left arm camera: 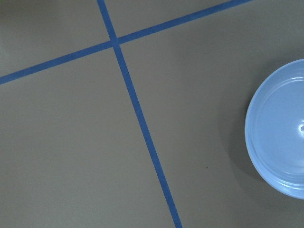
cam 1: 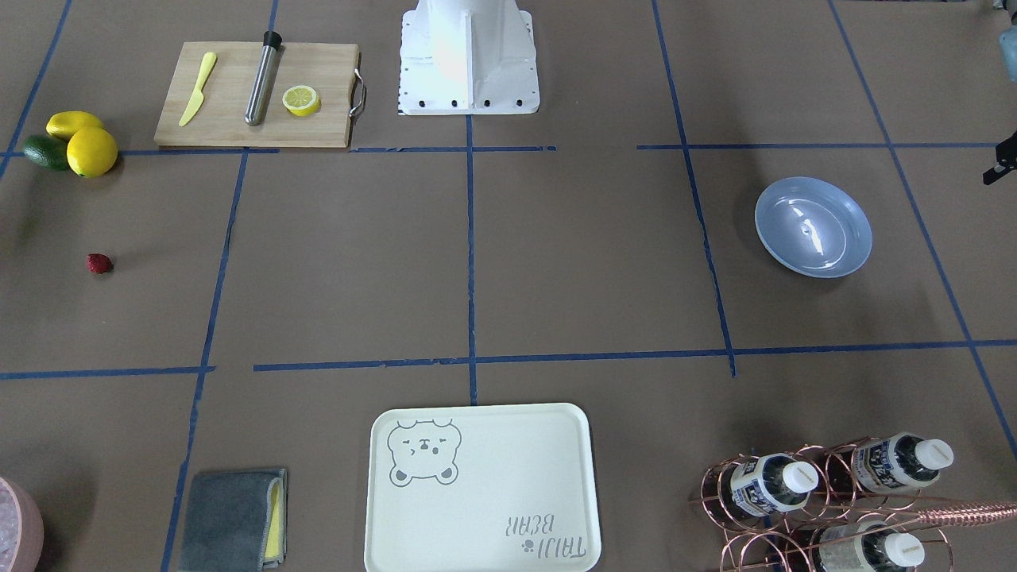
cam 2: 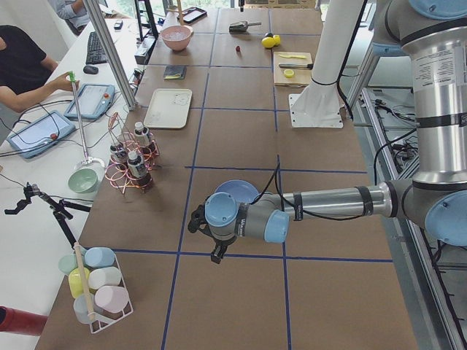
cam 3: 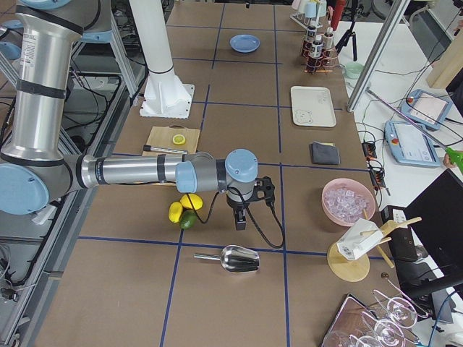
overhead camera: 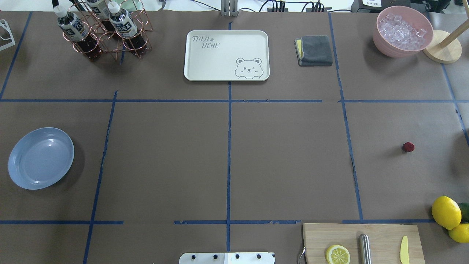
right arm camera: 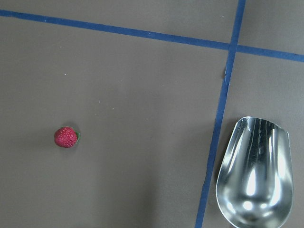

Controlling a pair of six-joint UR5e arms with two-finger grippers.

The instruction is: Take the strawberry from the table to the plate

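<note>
The strawberry [cam 1: 99,263] [overhead camera: 408,147] is a small dark-red berry lying alone on the brown table [overhead camera: 285,165]; the right wrist view shows it low at the left [right arm camera: 66,137]. The light-blue plate [cam 1: 813,226] [overhead camera: 41,158] [left arm camera: 280,142] lies bare at the opposite end of the table. In the side view, my right gripper [cam 3: 241,220] hangs over the table beside the lemons; I cannot tell whether it is open or shut. My left gripper [cam 2: 204,232] hovers just beyond the plate [cam 2: 235,191], and its state cannot be told either.
A metal scoop [right arm camera: 254,173] lies right of the strawberry. Two lemons [overhead camera: 446,212] and an avocado [cam 1: 45,151] sit near a cutting board [cam 1: 238,119] holding a lemon half, a knife and a steel bar. A bear tray [overhead camera: 226,55], cloth [overhead camera: 314,50], bottle rack [overhead camera: 102,31] and ice bowl [overhead camera: 403,31] line the far side.
</note>
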